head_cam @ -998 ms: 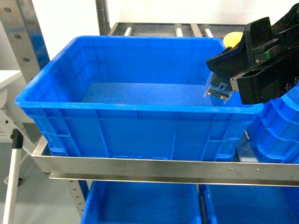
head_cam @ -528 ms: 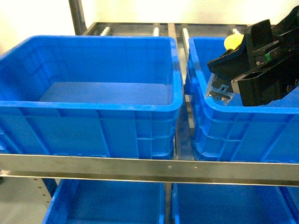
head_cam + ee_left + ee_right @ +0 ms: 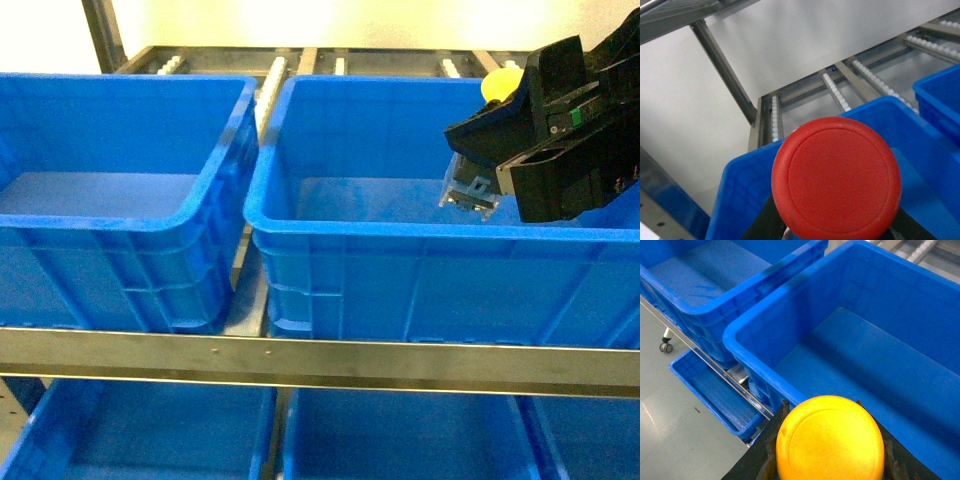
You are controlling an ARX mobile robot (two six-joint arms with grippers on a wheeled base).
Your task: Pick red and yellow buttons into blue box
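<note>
two grippers clamped | head: yellow button (image 3: 497,86) only | left wrist: red button (image 3: 836,178)

Black angular right pincer (image 3: 478,178), small green marking

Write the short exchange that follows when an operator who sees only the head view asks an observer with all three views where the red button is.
Operator: In my view, the right gripper holds the yellow button above the blue box. Where is the red one?
Observer: The left wrist view shows the red button. Its cap fills the lower frame, with dark fingers on either side beneath it.
Operator: Is it over a box?
Observer: A crate corner lies below it, but I cannot tell which box that is.
Operator: Is anything in the box under the yellow button?
Observer: The right wrist view shows that the part of the floor in view is bare.
</note>
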